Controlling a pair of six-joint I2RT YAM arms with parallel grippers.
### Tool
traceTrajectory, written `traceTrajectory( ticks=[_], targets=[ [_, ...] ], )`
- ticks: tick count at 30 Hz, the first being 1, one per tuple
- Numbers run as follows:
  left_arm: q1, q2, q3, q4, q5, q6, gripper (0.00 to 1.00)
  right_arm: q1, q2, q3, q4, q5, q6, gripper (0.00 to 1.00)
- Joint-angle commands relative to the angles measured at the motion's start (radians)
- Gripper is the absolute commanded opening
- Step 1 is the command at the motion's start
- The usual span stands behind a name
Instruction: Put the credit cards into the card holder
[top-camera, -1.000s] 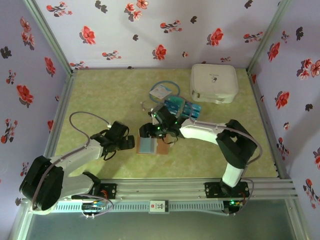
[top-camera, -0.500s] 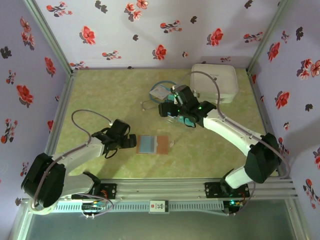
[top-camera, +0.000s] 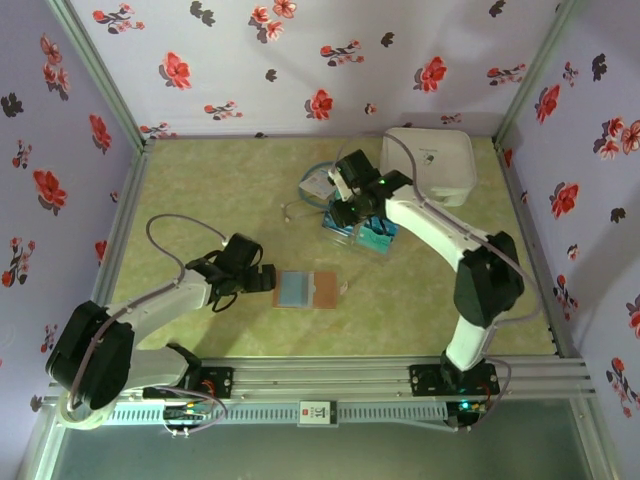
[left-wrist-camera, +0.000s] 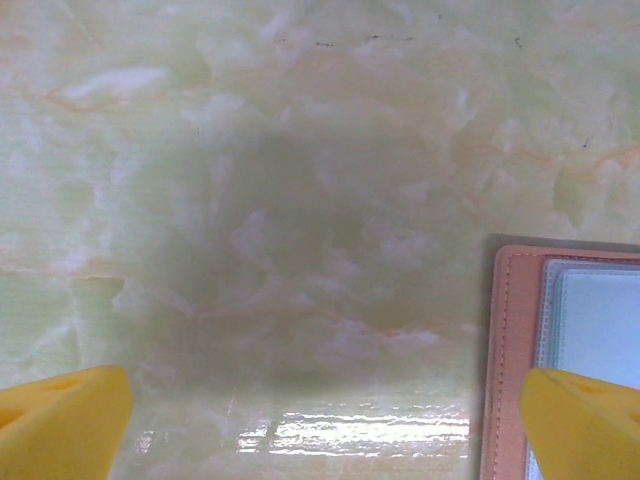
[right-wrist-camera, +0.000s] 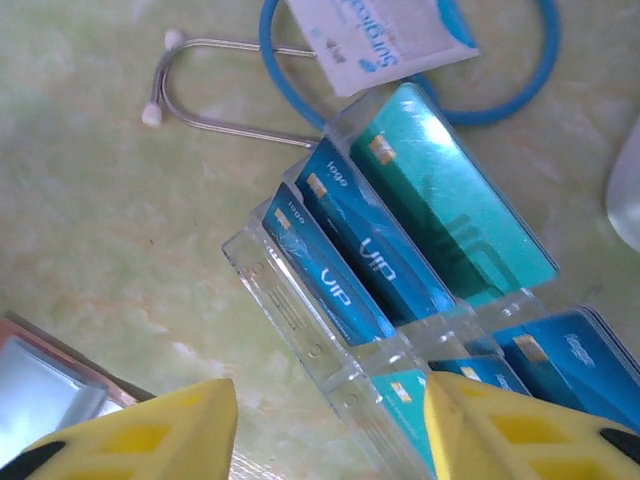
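The tabletop (top-camera: 200, 190) is pale green marble, veined orange. Lilac walls (top-camera: 300, 60) carry red and black flowers. Cards (right-wrist-camera: 380, 250) are blue and teal, the holder (top-camera: 325, 290) reddish-brown; at two o'clock, a white case (top-camera: 428, 165). Left gripper (left-wrist-camera: 320, 425) and right gripper (right-wrist-camera: 330, 430) have yellow fingers.

Light even and diffuse from above; wrist views soft at close range.
Table (left-wrist-camera: 300, 120): round dim shadow just ahead of the left gripper (left-wrist-camera: 325, 400), white glare streak between its fingertips. Yellow fingers blur in both wrist views. Bright glare on the credit cards (right-wrist-camera: 450, 190) ahead of the right gripper (right-wrist-camera: 330, 400).
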Motion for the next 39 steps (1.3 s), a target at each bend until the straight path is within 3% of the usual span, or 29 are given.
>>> traceTrajectory(
  ticks=[1,13,33,39],
  targets=[
    [-0.003,0.009,0.022,-0.012,0.01,0.025,1.0,-0.005,0.065,0.066,-0.097,-0.011,-0.045,0.39],
    [-0.003,0.015,0.017,-0.015,0.014,0.029,1.0,-0.003,0.21,0.199,-0.126,0.065,-0.075,0.35],
    [-0.005,0.021,0.004,0.001,0.02,0.019,1.0,0.006,0.311,0.261,-0.151,0.093,-0.106,0.35],
    [-0.005,0.019,-0.001,0.003,0.02,0.02,1.0,0.008,0.309,0.261,-0.158,0.091,-0.111,0.27]
  ],
)
